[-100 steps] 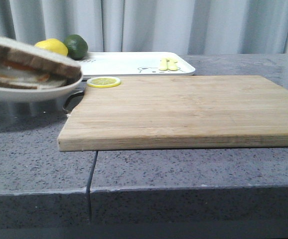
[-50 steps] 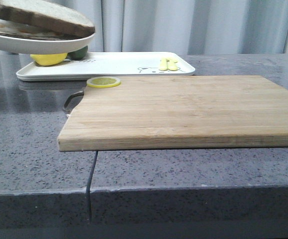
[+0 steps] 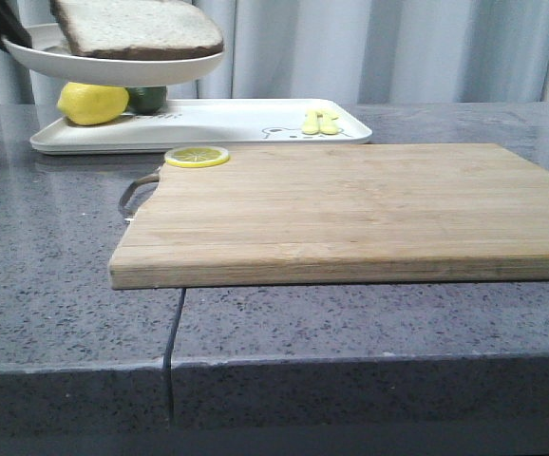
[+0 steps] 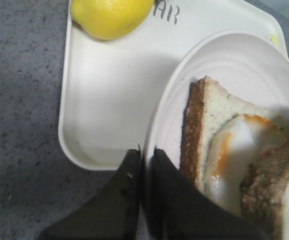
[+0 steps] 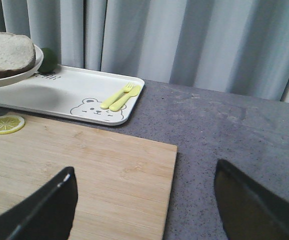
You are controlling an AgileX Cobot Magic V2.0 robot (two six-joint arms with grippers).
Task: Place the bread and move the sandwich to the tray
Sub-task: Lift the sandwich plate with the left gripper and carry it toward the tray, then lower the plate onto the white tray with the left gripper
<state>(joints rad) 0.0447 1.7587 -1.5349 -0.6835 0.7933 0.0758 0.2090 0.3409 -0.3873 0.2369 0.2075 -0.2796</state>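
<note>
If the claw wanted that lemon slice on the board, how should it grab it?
The lemon slice lies flat at the cutting board's far left corner. Judging by that, come from above and pinch across its thin rim; a side approach would likely just push it.

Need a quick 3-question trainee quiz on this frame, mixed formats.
1. True or false: the plate rests on the tray.
2. What does the left tool clamp? A) plate rim B) lemon C) cutting board
3. Fill in: the right tool is ___.

Key: 1 false, the plate is held in the air above the tray. 2 A. 3 open, holding nothing.
</note>
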